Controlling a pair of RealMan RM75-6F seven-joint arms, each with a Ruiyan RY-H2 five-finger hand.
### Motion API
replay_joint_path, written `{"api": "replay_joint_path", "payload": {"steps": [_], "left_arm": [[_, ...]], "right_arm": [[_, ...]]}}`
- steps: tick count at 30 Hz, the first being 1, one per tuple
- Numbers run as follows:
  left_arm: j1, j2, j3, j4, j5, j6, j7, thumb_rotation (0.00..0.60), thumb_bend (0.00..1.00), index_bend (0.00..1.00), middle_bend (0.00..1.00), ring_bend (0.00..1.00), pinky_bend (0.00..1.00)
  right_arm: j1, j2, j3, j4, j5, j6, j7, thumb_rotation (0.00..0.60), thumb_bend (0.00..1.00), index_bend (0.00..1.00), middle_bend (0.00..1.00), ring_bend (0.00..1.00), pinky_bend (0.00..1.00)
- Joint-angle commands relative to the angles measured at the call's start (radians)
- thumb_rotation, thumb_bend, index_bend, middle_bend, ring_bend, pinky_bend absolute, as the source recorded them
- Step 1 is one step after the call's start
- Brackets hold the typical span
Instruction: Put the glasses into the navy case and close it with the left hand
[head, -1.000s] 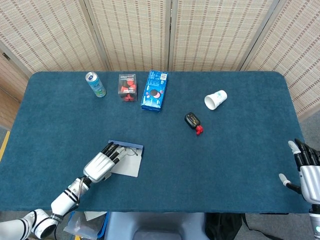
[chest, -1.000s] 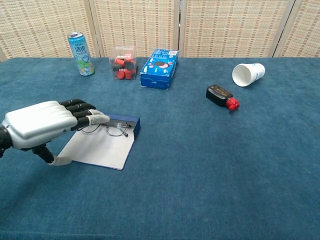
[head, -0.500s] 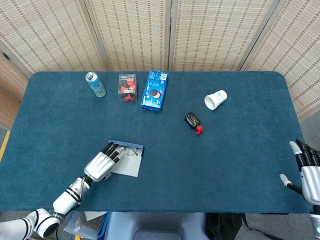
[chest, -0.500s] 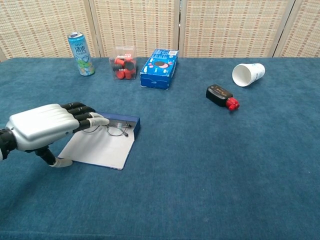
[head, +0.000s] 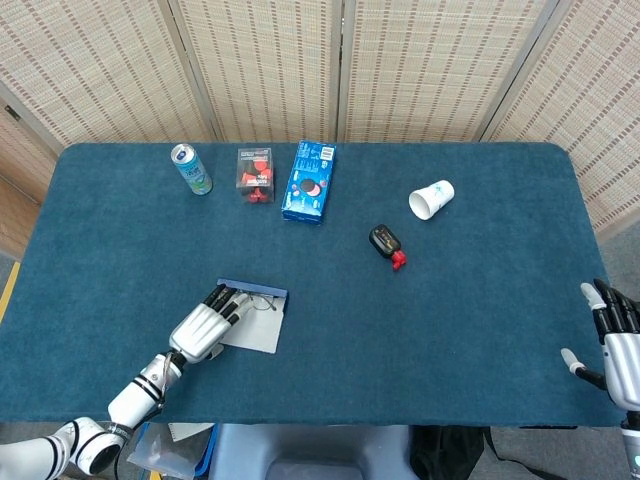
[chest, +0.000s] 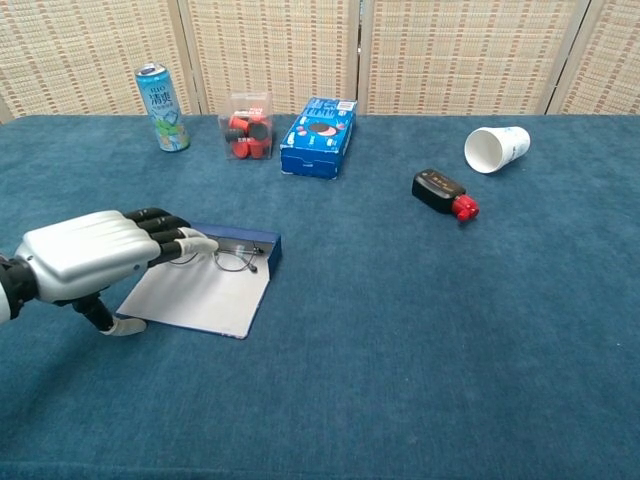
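The navy case (chest: 205, 295) (head: 256, 331) lies open on the blue table, its pale lid lining facing up. The thin wire glasses (chest: 228, 261) (head: 264, 303) rest inside it against the raised navy far edge. My left hand (chest: 88, 259) (head: 204, 329) hovers low over the case's left part, fingers stretched toward the glasses, fingertips at their left end. Its thumb hangs down by the lid's near left corner. I cannot tell whether the fingers touch the frame. My right hand (head: 618, 345) stays at the table's right front corner, fingers spread and empty; the chest view does not show it.
Along the back stand a drink can (chest: 160, 93) (head: 190, 168), a clear box of red pieces (chest: 248, 127) (head: 256, 175) and a blue carton (chest: 320, 137) (head: 310, 181). A black bottle with a red cap (chest: 444, 193) (head: 386, 243) and a tipped paper cup (chest: 496, 148) (head: 432, 199) lie at mid right.
My left hand has sunk slightly, fingertips still at the glasses. The right hand has stayed in place. Case and glasses have not moved.
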Motion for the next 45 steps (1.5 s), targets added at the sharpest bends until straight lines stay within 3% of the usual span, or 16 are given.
{"api": "replay_joint_path", "payload": {"steps": [1,21,45], "left_arm": [[-0.001,-0.009,-0.008,0.01,0.0,0.006,-0.008,0.6,0.22,0.0,0.0,0.0,0.0],[0.004,-0.075,-0.065,0.092,-0.004,0.068,-0.07,0.6,0.22,0.0,0.0,0.0,0.0],[-0.055,-0.199,-0.211,0.174,-0.129,0.062,-0.11,0.6,0.22,0.0,0.0,0.0,0.0]], "right_arm": [[-0.001,0.0,-0.001,0.0,0.0,0.001,-0.001,0.6,0.19,0.0,0.05,0.08,0.11],[-0.004,-0.003,0.002,0.003,0.003,0.004,0.001,0.6,0.19,0.0,0.05,0.08,0.11],[-0.006,-0.006,0.007,0.02,0.015,0.002,0.022,0.6,0.19,0.0,0.05,0.08,0.11]]}}
